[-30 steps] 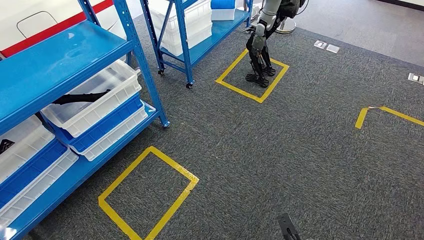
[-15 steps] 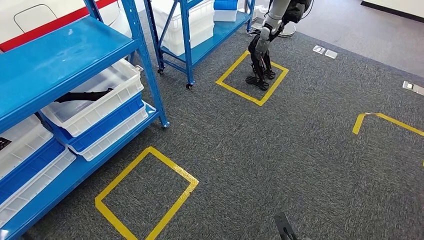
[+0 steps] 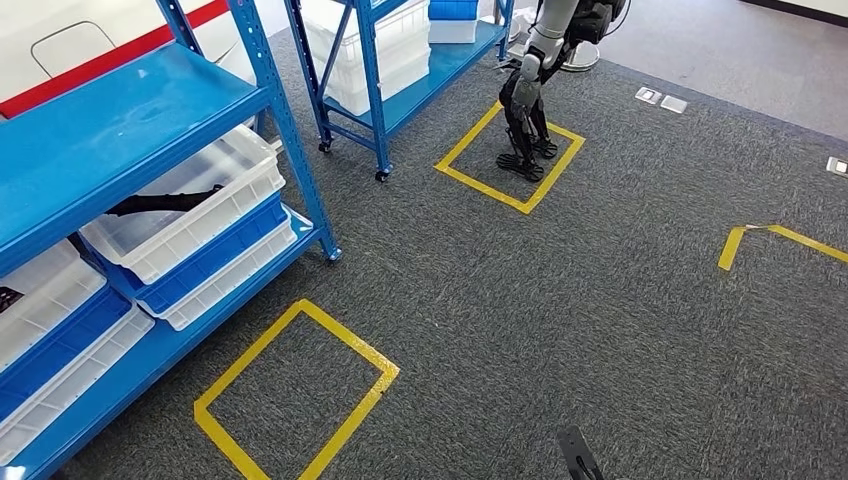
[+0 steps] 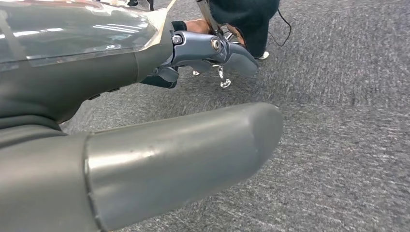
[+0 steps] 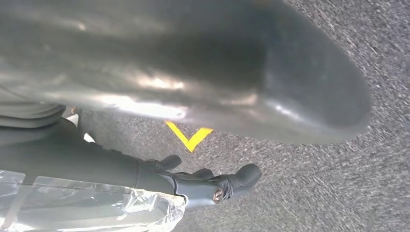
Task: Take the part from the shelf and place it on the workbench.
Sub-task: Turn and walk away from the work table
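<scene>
On the near blue shelf (image 3: 120, 130), lower level: one dark, slender part (image 3: 160, 203), lying lengthwise in a clear white bin (image 3: 190, 205). Long and thin, black, slightly bent along its run, one end rising toward the bin's rim; finer shape too small to tell. Untouched; no hand near it.

Task status, as judged: at the outset. Part not yet taken, nothing carried, workbench not seen. Remaining: approach the shelf, reach into the bin, lift the part, carry it, set it down.

Below that bin on the same shelf: stacked blue and white bins (image 3: 215, 262); further white bins lower and toward the shelf's near end.

Beside the shelf, on grey carpet (image 3: 560, 300): a yellow taped square (image 3: 297, 393), just in front of the shelf's lower tier. It is judged a likely standing mark.

Left hand (image 4: 212, 50): hanging over carpet, fingers loosely apart, holding nothing; thick grey thumb in the foreground.

Right hand (image 5: 212, 186): likewise hanging, dark fingers lightly curled yet apart, empty; a yellow tape corner shows on the carpet behind it.

Beyond the shelf: a second blue shelf (image 3: 400, 60) with white bins, and another humanoid robot (image 3: 535, 90) standing in a farther yellow taped square (image 3: 510, 155). Well apart from the shelf, across the carpet: a yellow tape corner (image 3: 750, 240).
</scene>
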You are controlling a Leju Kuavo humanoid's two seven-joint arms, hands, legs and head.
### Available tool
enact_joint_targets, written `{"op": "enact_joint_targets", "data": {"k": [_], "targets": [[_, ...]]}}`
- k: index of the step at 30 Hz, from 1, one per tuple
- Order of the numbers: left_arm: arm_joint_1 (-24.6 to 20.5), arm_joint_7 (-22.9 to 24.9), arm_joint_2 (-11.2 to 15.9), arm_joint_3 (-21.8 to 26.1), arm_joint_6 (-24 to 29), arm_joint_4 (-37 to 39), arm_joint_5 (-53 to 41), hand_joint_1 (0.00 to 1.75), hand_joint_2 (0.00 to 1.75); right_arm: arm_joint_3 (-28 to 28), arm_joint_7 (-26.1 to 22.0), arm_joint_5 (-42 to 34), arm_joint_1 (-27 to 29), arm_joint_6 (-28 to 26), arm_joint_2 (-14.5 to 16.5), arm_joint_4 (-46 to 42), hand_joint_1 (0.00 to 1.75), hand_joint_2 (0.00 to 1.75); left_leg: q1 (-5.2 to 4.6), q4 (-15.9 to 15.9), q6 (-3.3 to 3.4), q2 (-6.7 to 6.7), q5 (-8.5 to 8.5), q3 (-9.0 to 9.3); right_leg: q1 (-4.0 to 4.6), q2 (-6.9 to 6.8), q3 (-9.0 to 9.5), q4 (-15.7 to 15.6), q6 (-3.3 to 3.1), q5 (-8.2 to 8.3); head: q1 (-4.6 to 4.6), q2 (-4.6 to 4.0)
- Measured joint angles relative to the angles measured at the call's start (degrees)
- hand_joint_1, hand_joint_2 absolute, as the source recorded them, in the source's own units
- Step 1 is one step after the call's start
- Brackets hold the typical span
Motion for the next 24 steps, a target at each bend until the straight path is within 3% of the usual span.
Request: {"op": "enact_joint_targets", "data": {"k": [2,3,4,5,7,9,11,14,15,17,19,20,22,24], "targets": [[0.0,0.0,0.0,0.0,0.0,0.0,0.0,0.00,0.00,0.0,0.0,0.0,0.0,0.0,0.0,0.0,0.00,0.00,0.10,7.9,-0.35,0.14,-3.33,-4.19,0.13,-0.10,0.25,0.0,-0.48,-0.31,-0.06,0.00],[0.1,0.0,0.0,0.0,0.0,0.0,0.0,0.00,0.00,0.0,0.0,0.0,0.0,0.0,0.0,0.0,0.00,0.00,0.13,11.0,-0.45,0.17,-4.08,-6.09,0.20,-0.13,0.37,0.0,-0.63,-0.43,-0.06,0.00],[0.1,0.0,0.0,0.0,0.0,0.0,0.0,0.00,0.00,0.0,0.0,0.0,0.0,0.0,0.0,0.0,0.00,0.00,0.15,12.1,-0.47,0.19,-3.65,-7.11,0.23,-0.11,0.55,0.0,-0.72,-0.58,-0.06,0.00],[0.2,0.0,0.0,0.0,0.0,0.0,0.0,0.00,0.00,-0.1,0.0,0.0,0.0,0.0,0.0,0.0,0.00,0.00,0.16,10.9,-0.40,0.20,-2.06,-6.99,0.24,-0.06,0.81,0.0,-0.75,-0.76,-0.06,0.00],[0.2,0.0,0.1,0.0,0.0,0.0,0.0,0.00,0.00,-0.1,0.0,0.0,0.0,0.0,0.0,0.0,0.00,0.00,0.16,3.5,-0.05,0.32,2.58,-4.01,0.24,0.06,1.40,0.0,-0.53,-1.24,-0.05,0.00],[0.1,0.0,0.1,0.0,0.0,0.0,0.0,0.00,0.00,-0.1,-0.1,0.0,0.0,0.0,0.0,0.0,0.00,0.00,-0.05,-2.5,0.27,0.45,4.80,-1.34,0.62,0.12,1.81,0.0,0.03,-1.78,-0.03,0.00],[0.0,0.0,0.1,0.0,0.0,0.0,0.0,0.00,0.00,-0.1,-0.1,0.0,-0.1,0.0,0.1,0.0,0.00,0.00,-0.43,-3.7,0.62,0.44,4.58,-0.82,0.85,0.11,1.97,-0.1,0.62,-2.06,-0.03,0.00],[0.1,0.0,0.1,0.0,0.0,0.0,0.0,0.00,0.00,-0.1,-0.1,0.0,-0.1,0.0,0.2,0.0,0.00,0.00,-0.22,-4.4,1.71,0.36,4.80,-0.26,0.65,0.09,1.36,1.3,1.28,-2.99,0.02,0.00],[0.1,0.0,0.1,-0.1,0.0,0.0,0.0,0.00,0.00,-0.1,-0.1,0.0,-0.2,0.0,0.2,0.0,0.00,0.00,-0.07,-4.7,2.07,0.36,4.83,0.00,0.64,0.10,0.15,3.8,1.26,-4.05,0.05,0.00],[0.1,0.0,0.1,-0.1,0.0,0.0,0.0,0.00,0.00,-0.1,-0.1,0.0,-0.1,0.0,0.1,0.0,0.00,0.00,-0.13,-4.7,2.56,0.37,4.57,0.27,0.64,0.12,-4.05,11.5,1.07,-6.81,0.09,0.00],[0.1,0.0,0.1,-0.2,0.0,0.0,0.0,0.00,0.00,-0.1,-0.1,0.0,0.0,0.0,0.0,0.0,0.00,0.00,-0.19,-4.7,2.71,0.26,4.21,0.61,0.62,0.12,-7.52,16.6,1.47,-7.62,0.09,0.00],[0.1,0.0,0.1,-0.2,0.0,0.1,0.0,0.00,0.00,-0.1,-0.1,0.0,0.0,0.0,0.0,0.0,0.00,0.00,-0.18,-4.7,2.66,0.18,3.97,0.91,0.57,0.12,-7.70,15.9,1.96,-6.54,0.09,0.00],[0.1,0.0,0.1,-0.2,0.0,0.1,0.0,0.00,0.00,-0.1,-0.2,0.0,0.0,0.0,-0.1,0.0,0.00,0.00,-0.15,-4.7,2.33,0.02,3.37,1.71,0.47,0.10,-4.96,8.5,2.96,-2.50,0.10,0.00],[0.1,0.0,0.1,-0.2,0.0,0.2,0.0,0.00,0.00,-0.2,-0.3,-0.1,0.0,0.0,-0.2,0.0,0.00,0.00,-0.44,-4.6,1.74,-0.11,2.60,2.32,0.60,0.11,-2.01,1.9,2.74,0.26,0.10,0.00]]}}
